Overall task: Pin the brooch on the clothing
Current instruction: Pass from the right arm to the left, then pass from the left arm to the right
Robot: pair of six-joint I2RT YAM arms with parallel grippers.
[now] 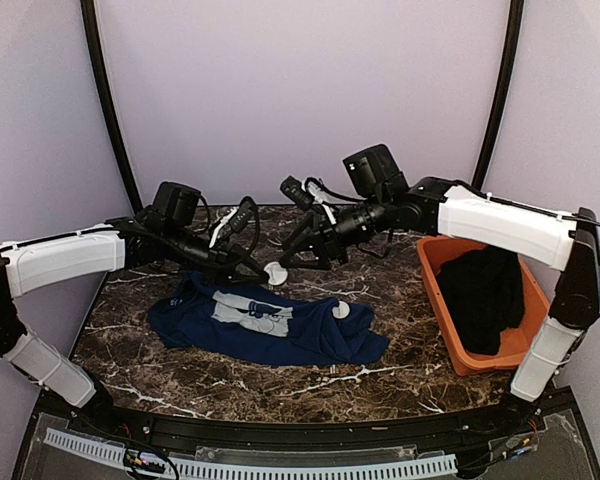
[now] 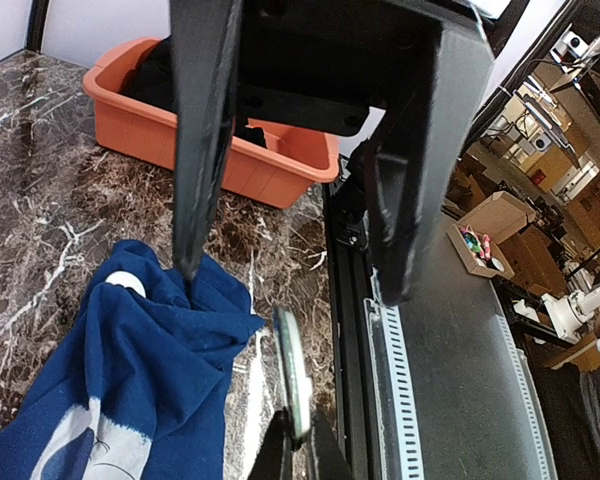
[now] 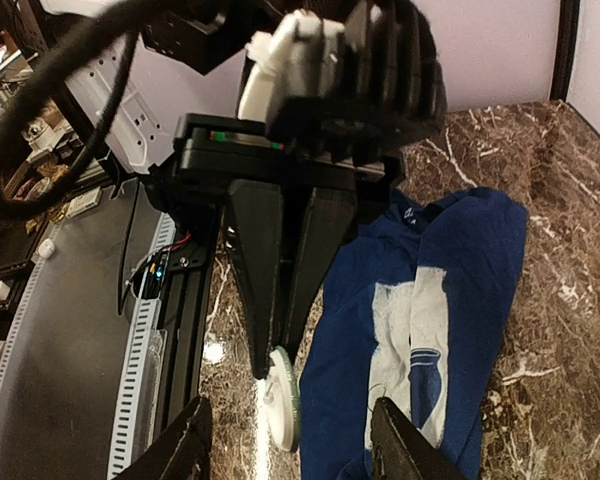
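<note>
My left gripper (image 1: 266, 269) is shut on the brooch (image 1: 276, 271), a small round disc with a white back, and holds it by its rim above the marble at the far edge of the clothing (image 1: 280, 335). The navy T-shirt lies crumpled with its pale print up. My right gripper (image 1: 288, 258) is open, its fingers spread just short of the brooch without touching it. In the left wrist view the brooch (image 2: 292, 370) stands edge-on in my shut left gripper (image 2: 298, 442). In the right wrist view the brooch (image 3: 283, 405) shows its white back beside the shirt (image 3: 420, 300).
A small white round piece (image 1: 342, 310) lies on the shirt's right part. An orange bin (image 1: 435, 290) holding a black garment (image 1: 485, 295) stands at the right. The table's front rail (image 2: 400, 380) runs near the shirt.
</note>
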